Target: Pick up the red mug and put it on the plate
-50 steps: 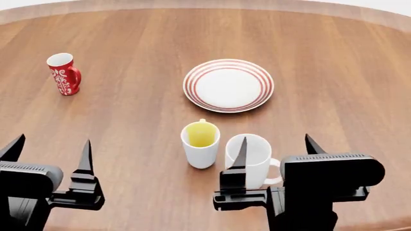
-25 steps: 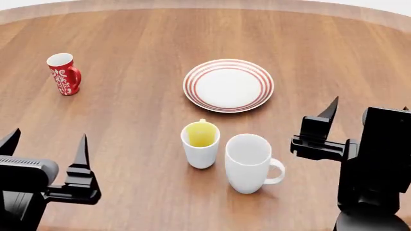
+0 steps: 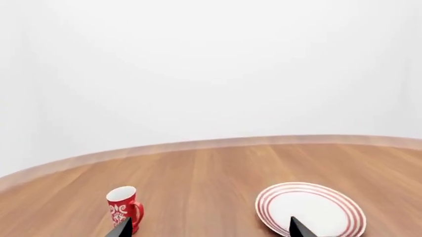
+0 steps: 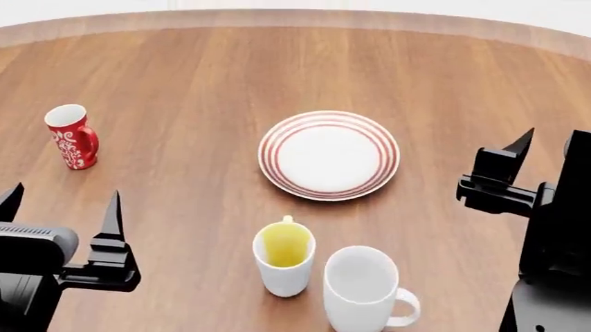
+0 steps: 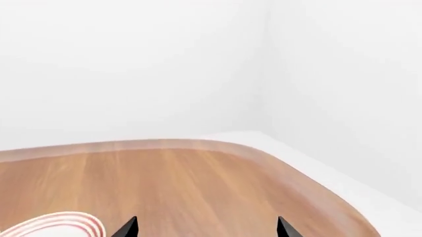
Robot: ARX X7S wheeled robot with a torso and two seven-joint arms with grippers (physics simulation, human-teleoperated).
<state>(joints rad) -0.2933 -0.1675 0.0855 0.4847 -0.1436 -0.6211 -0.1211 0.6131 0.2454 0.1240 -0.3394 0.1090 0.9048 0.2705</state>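
Note:
The red mug [image 4: 72, 138], with a white floral pattern, stands upright at the far left of the wooden table; it also shows in the left wrist view [image 3: 124, 210]. The plate [image 4: 329, 154], white with red rings, lies in the middle and is empty; it also shows in the left wrist view [image 3: 310, 210] and, as a rim only, in the right wrist view [image 5: 59, 224]. My left gripper [image 4: 63, 197] is open and empty, nearer than the mug; the left wrist view [image 3: 208, 228] shows it too. My right gripper [image 4: 557, 142] is open and empty, right of the plate; the right wrist view [image 5: 207, 228] shows it too.
A white mug with a yellow inside [image 4: 284, 257] and a larger plain white mug [image 4: 362, 290] stand side by side near the front, on the near side of the plate. The table's curved edge [image 5: 310, 187] runs close on the right.
My right arm has swung from in front of the plain white mug out to the right and forward. The head view has shifted, so the things sit lower in it. The left gripper barely moved.

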